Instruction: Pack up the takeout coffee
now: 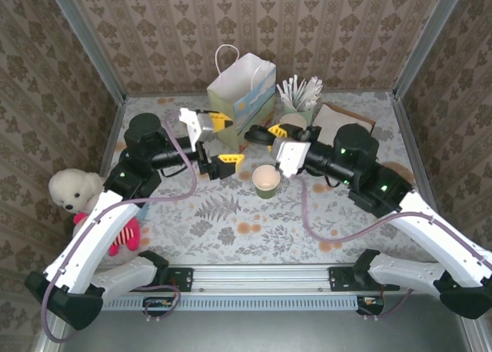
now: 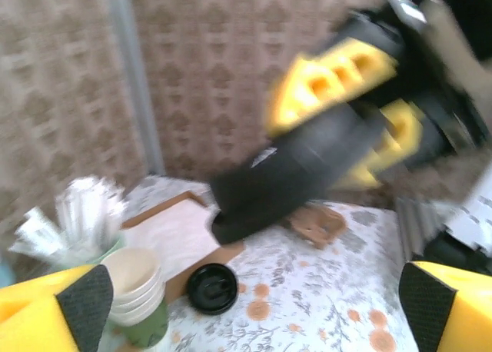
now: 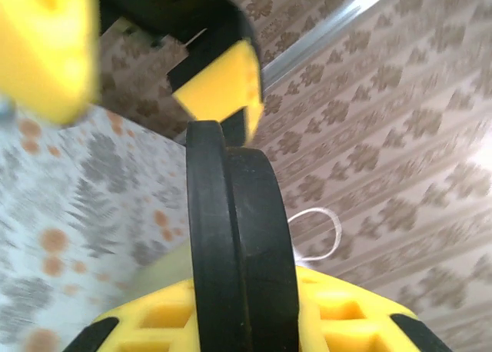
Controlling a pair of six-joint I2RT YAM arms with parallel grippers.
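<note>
The takeout coffee's green cup (image 1: 267, 180) stands upright on the table's middle with no lid on it, its cream inside showing. My right gripper (image 1: 267, 133) hovers behind the cup, shut on a round black lid (image 1: 257, 135) held on edge. That lid (image 3: 238, 244) sits clamped between my yellow fingers (image 3: 338, 321). My left gripper (image 1: 221, 141) stands wide open just left of the lid, nothing between its pads (image 2: 84, 306). In the left wrist view, the right gripper's lid (image 2: 284, 187) is blurred.
A paper bag (image 1: 242, 91) stands at the back centre. To its right are a stack of lidless green cups (image 2: 138, 298), a cup of stirrers (image 1: 300, 91), a brown tray (image 1: 342, 120) and a second black lid (image 2: 211, 288) flat on the table. A teddy (image 1: 77, 190) sits at the left.
</note>
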